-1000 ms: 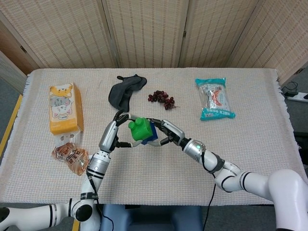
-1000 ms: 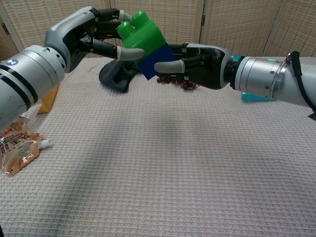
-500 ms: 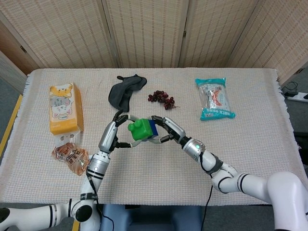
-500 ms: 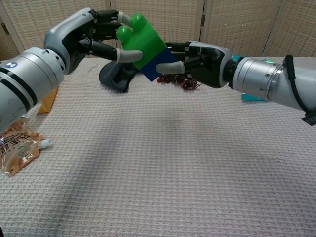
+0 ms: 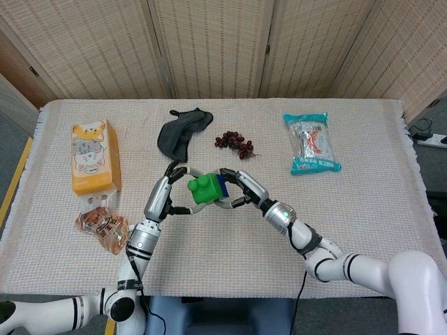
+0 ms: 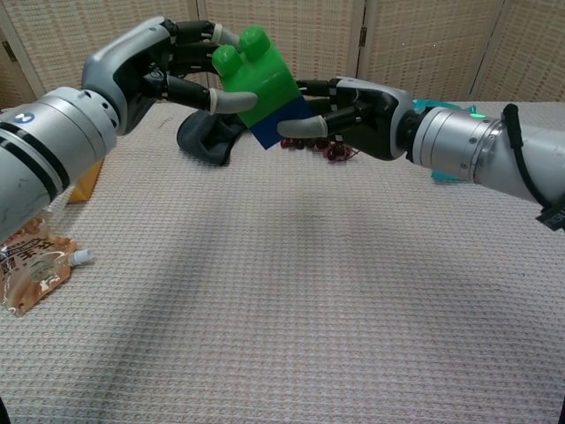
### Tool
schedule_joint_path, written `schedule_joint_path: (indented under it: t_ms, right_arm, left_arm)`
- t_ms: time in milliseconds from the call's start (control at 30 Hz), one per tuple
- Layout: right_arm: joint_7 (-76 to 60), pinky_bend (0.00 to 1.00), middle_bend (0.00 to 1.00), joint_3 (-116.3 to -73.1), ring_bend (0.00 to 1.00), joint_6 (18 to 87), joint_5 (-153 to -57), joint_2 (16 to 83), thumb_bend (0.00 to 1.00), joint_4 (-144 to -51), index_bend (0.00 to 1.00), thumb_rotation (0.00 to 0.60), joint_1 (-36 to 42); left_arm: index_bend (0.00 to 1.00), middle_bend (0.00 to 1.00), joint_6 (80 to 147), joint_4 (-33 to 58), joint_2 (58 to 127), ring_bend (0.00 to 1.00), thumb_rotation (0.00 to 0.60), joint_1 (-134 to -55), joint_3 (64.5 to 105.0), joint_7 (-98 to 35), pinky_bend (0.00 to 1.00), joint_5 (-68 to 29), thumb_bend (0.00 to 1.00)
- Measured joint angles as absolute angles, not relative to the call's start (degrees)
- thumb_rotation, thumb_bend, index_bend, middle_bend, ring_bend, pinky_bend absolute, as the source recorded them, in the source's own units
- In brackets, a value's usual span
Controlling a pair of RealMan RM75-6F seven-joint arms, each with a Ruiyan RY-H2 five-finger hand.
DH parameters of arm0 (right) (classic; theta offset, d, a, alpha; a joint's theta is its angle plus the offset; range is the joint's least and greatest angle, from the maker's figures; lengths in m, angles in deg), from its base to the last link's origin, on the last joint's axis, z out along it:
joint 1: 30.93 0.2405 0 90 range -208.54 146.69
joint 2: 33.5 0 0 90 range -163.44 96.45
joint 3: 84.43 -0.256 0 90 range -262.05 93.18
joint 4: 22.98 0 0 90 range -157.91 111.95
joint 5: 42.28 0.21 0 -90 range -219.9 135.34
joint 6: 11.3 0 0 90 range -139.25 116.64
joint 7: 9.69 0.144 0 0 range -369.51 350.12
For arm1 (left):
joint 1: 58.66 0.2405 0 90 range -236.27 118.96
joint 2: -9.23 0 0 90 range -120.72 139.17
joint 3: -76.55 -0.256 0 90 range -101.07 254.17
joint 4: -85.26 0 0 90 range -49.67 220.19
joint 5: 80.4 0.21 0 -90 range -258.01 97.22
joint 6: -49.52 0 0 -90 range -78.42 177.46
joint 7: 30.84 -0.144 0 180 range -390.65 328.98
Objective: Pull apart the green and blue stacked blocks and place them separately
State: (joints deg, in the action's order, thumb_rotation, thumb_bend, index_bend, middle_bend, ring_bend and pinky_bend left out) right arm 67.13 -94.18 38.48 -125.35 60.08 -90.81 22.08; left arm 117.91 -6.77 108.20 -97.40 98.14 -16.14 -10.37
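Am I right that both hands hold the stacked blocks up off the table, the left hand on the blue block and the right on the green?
Not quite: the sides are swapped. In the chest view the left hand grips the green block and the right hand grips the blue block. Both do hold the joined pair off the table.

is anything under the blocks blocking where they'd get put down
Nothing visible does. The left hand and right hand hold the green block and blue block in the air over bare table cloth.
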Motion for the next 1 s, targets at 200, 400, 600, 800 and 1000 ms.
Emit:
schedule_joint_path:
  t_ms: [200,400,600,800,1000]
  right_arm:
    - [66.0,0.06,0.45,-94.4,0.35,38.2,-125.2,60.6,0.33,-90.6,0.95,0.6,21.7]
    - [65.4,0.06,0.45,-94.6,0.35,38.2,-125.5,60.7,0.33,-90.7,0.95,0.6,21.4]
    - [64.7,0.06,0.45,-94.4,0.35,38.0,-125.3,60.8,0.33,-90.2,0.95,0.6,20.7]
    - [63.2,0.06,0.45,-94.1,0.35,38.3,-125.5,60.5,0.33,-90.0,0.95,0.6,20.0]
    - [60.1,0.06,0.45,-93.7,0.35,39.4,-125.3,58.9,0.33,-91.0,0.95,0.6,18.4]
  left_arm:
    - [0.67,0.81,118.5,-6.8,108.4,0.29,0.6,-97.3,98.3,-15.7,0.0,-9.9,0.33]
    - [0.67,0.81,119.1,-6.7,108.7,0.3,0.6,-97.2,98.3,-15.1,0.0,-9.4,0.33]
    - [0.67,0.81,119.5,-7.0,108.3,0.3,0.6,-97.1,98.8,-14.5,0.0,-9.0,0.33]
    - [0.67,0.81,119.7,-7.5,107.1,0.3,0.6,-97.1,99.5,-14.5,0.0,-8.9,0.33]
    - [0.67,0.81,120.1,-7.5,106.0,0.3,0.6,-96.6,99.3,-14.5,0.0,-8.6,0.33]
